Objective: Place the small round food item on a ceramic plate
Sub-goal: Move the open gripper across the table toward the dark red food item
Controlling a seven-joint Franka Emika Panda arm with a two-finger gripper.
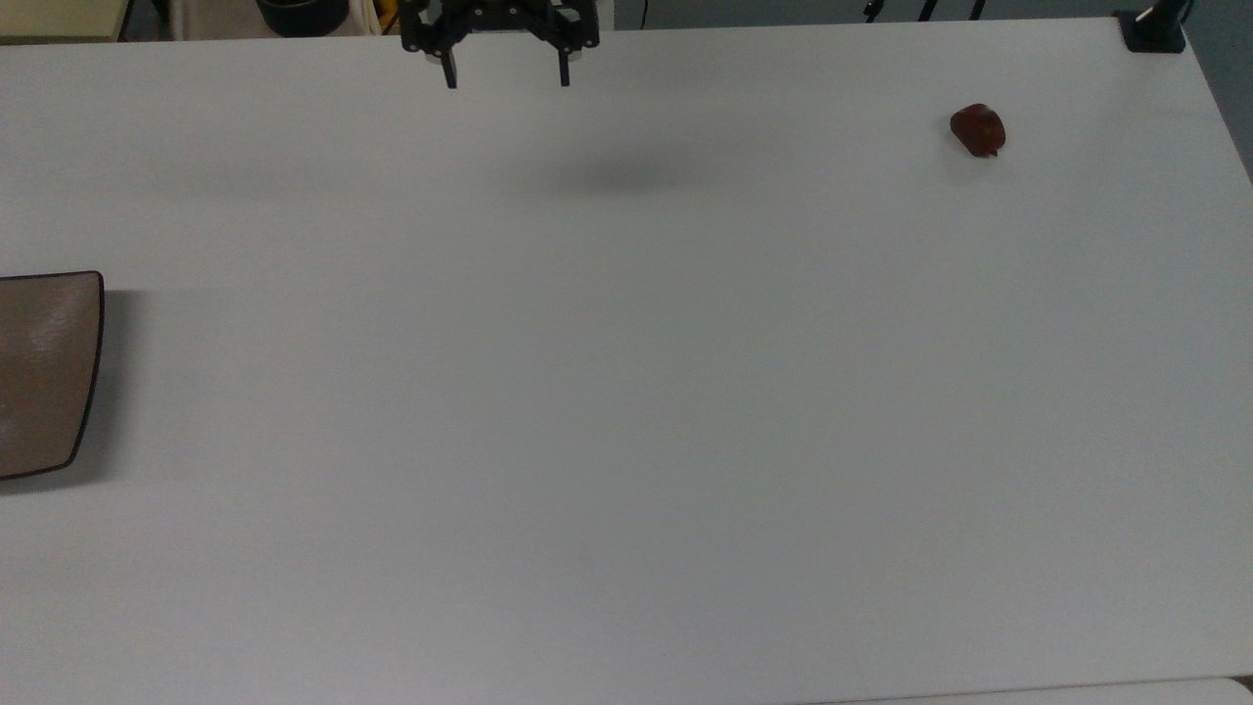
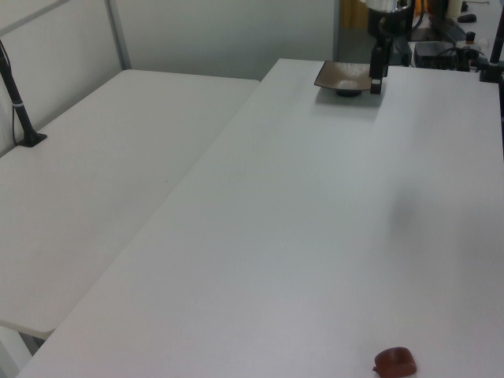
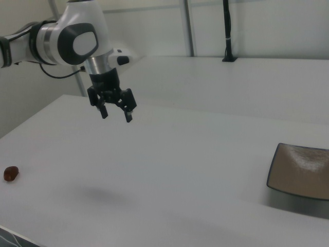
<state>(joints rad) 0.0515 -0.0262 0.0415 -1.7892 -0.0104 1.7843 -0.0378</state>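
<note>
Presently, the scene as laid out across the top view, left to right:

Ceramic plate (image 1: 44,372): lies flat at the top view's left edge, partly cut off by the frame; bare, with nothing on it.

Gripper (image 1: 506,80): hangs well above the counter (image 1: 626,411) near the far edge in the top view, between plate and food; its shadow falls on the bare surface below and to the right. The right view shows it high in the air on the white arm (image 3: 72,41).

Jaws: spread wide apart, holding nothing.

Small round food item (image 1: 978,129): rests on the counter near the top view's upper right corner, well apart from both gripper and plate; its small nub points down and right.

Step in hand: by judgement, the approach to the pick; nothing has been grasped and the food is not yet on the plate.

Next move: likely calls for travel toward the top view's right, then a descent so the jaws come down on either side of the lump before closing. The item is small and rounded, so an off-centre pinch could roll it away.

Other things: a dark post base (image 1: 1155,29) at the counter's far right corner; a second white table (image 2: 102,181) alongside in the left view.

Obstructions: none lies between gripper, food and plate; the carry to the plate would span nearly the whole counter.
</note>
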